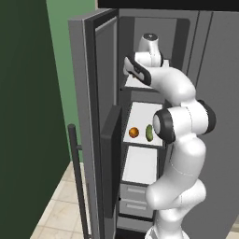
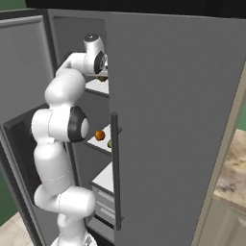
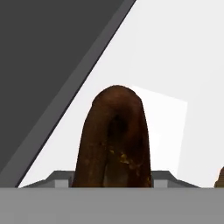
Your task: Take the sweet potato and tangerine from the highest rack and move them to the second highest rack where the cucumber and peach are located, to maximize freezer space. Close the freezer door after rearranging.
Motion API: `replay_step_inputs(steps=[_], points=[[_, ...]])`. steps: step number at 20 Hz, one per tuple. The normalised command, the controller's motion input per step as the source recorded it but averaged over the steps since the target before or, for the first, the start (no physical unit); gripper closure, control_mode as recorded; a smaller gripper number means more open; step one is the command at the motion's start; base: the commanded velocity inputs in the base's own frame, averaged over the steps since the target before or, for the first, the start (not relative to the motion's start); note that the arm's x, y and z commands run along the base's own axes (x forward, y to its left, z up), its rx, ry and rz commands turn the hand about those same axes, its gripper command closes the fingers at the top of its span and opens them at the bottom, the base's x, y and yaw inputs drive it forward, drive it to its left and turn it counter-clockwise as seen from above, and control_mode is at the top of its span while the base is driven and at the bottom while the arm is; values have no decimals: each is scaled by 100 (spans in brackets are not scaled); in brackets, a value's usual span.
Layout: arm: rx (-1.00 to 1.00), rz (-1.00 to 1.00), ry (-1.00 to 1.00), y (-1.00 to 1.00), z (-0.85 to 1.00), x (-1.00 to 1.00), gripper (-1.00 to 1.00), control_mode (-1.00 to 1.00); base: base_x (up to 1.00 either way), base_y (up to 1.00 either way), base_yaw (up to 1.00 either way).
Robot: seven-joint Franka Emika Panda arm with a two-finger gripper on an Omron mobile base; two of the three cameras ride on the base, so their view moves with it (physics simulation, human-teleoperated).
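Sweet potato: 1 dark brown oblong, centre and bottom of the hand view, very close to my claw, lying on the white plate of the highest rack. My finger tips show on either side of it at the bottom edge, but I cannot tell whether my claw has closed on it or stands apart.

Brown sliver: 1, lower right edge of the hand view; too little shows to name it.

Highest rack: upper centre of the left base view, my hand and wrist reaching in over it.

Second highest rack: middle of the left base view, white plate. Holds 1 peach and 1 cucumber, side by side, peach to the left, a small gap between them. Peach also at centre left of the right base view.

Freezer: grey cabinet, grey drawers at the bottom.

Freezer door: left of the left base view, swung open, with a dark bar handle at lower left.
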Motion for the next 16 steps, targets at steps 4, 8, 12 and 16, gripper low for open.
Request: replay_step_inputs(steps=[4, 8, 12, 16], points=[[-5, 1, -2, 0, -22, -22, 100, -100, 0, 0, 0], [-4, 8, -7, 4, -25, -73, 100, -100, 0, 0, 0], [0, 12, -8, 0, -10, -98, 100, -100, 0, 0, 0], [0, 12, -6, 0, -11, -100, 100, -100, 0, 0, 0]])
